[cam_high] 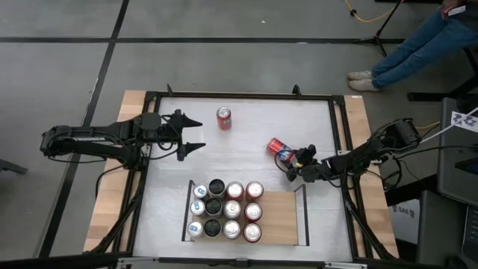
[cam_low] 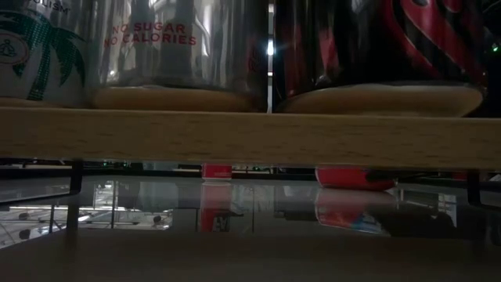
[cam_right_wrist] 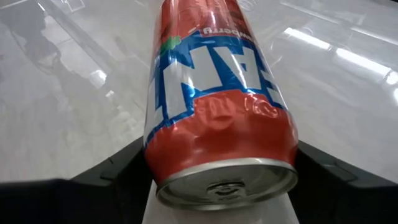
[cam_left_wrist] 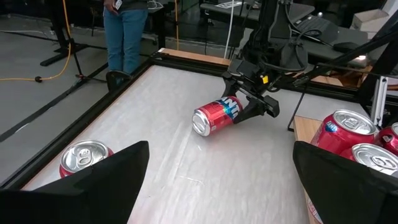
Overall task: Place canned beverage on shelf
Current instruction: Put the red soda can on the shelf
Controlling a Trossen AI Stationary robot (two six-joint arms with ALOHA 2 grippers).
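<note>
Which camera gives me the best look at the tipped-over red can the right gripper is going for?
Right wrist view: the tipped red can fills it, dented, between the right gripper's fingers. The left wrist view shows it whole on its side. The high view shows it small; the low view only a red sliver under the shelf.

I see the red can [cam_right_wrist: 221, 118] lying on its side as thin glossy metal, its printed wall dented and creased near the bare silvery rim. The white surface [cam_high: 254, 149] under it looks smooth and semi-glossy, mirroring light and the cans. The shelf [cam_high: 278, 218] is pale matt wood with visible grain and thin black metal rails. The cans on the shelf [cam_high: 224, 211] show shiny metal tops and sleek printed sides. The right claw [cam_left_wrist: 245, 107] beside the red can looks like matt black plastic, as does the left claw [cam_high: 196, 133]. Raw light wood edges the surface outside its black metal frame [cam_high: 239, 96].
</note>
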